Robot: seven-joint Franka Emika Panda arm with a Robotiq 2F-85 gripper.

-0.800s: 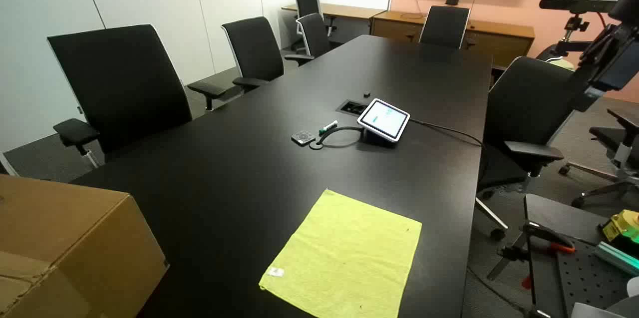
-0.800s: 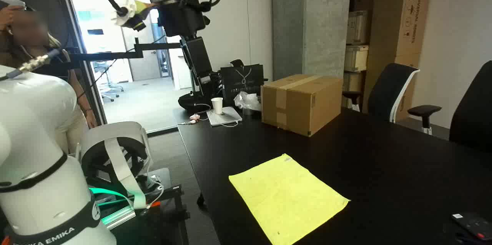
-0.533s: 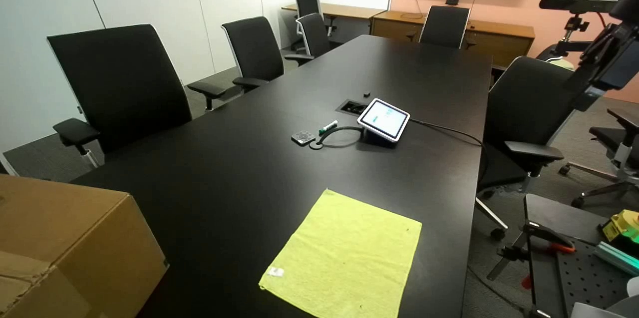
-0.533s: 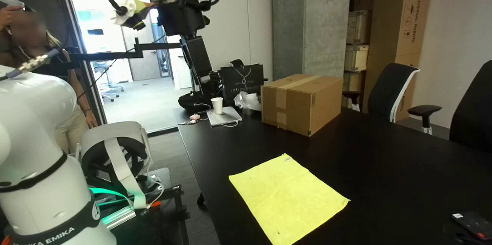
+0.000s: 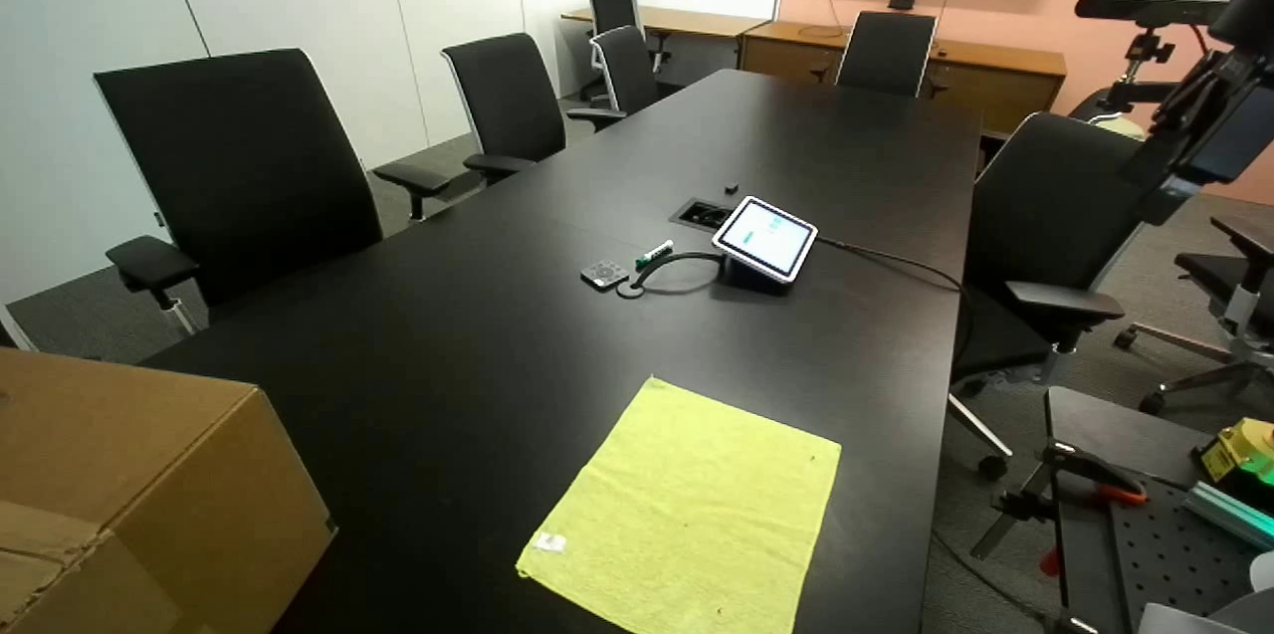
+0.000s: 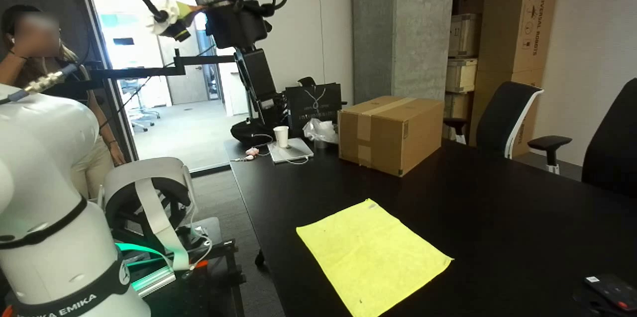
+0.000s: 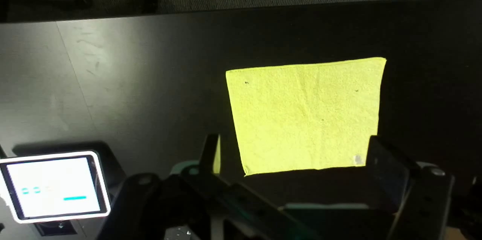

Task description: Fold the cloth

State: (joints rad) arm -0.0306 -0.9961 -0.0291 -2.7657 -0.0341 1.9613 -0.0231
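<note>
The bright yellow-green cloth [image 5: 687, 515] lies flat and spread out on the dark table in both exterior views [image 6: 373, 257]. A small white label shows near one corner. In the wrist view the whole cloth [image 7: 305, 115] shows except a small part of its lower right corner, hidden behind a finger. My gripper [image 7: 293, 149] is wide open with nothing between its fingers [image 7: 209, 153]. It is high above the table and apart from the cloth. In an exterior view its dark fingers [image 6: 256, 75] point down; they also show at the right edge in an exterior view [image 5: 1209, 131].
A cardboard box [image 6: 383, 133] stands on the table [image 6: 487, 217]. A tablet on a stand [image 5: 764, 241], a marker [image 5: 654, 254] and a small coaster-like item [image 5: 604, 275] lie farther along. A laptop with a white cup [image 6: 281, 136] is by the box. Chairs surround the table.
The arm and gripper have shifted only very slightly. The cloth has not moved. The person at the left has changed the position of the arm and head.
</note>
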